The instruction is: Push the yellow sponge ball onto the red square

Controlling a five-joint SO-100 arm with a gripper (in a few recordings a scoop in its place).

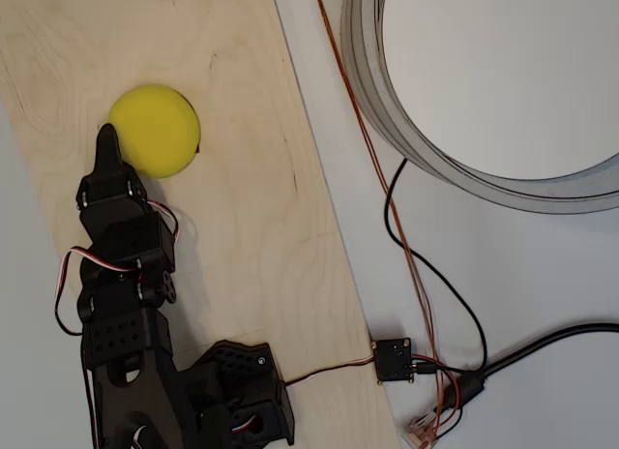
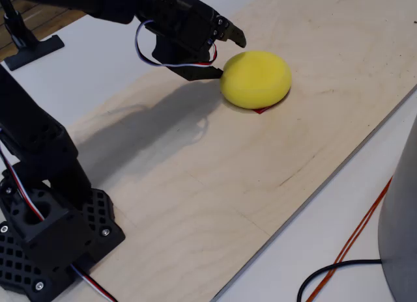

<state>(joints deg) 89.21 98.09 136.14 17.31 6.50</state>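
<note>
The yellow sponge ball (image 1: 155,130) (image 2: 256,79) rests on the pale wooden board (image 1: 242,226) (image 2: 260,165). It covers nearly all of the red square; a thin red sliver (image 2: 262,109) (image 1: 197,149) peeks out at the ball's lower edge. My black gripper (image 2: 229,56) (image 1: 107,139) sits at the ball's left side in both views. Its tips touch or nearly touch the foam. One finger (image 2: 229,32) is above and the other finger (image 2: 207,72) below, slightly apart, with nothing between them.
A large grey ring-shaped container (image 1: 464,149) stands off the board at the upper right of the overhead view. Black and orange cables (image 1: 426,304) and a small connector board (image 1: 393,359) lie on the white table. The arm's base (image 2: 52,237) stands on the board's near left.
</note>
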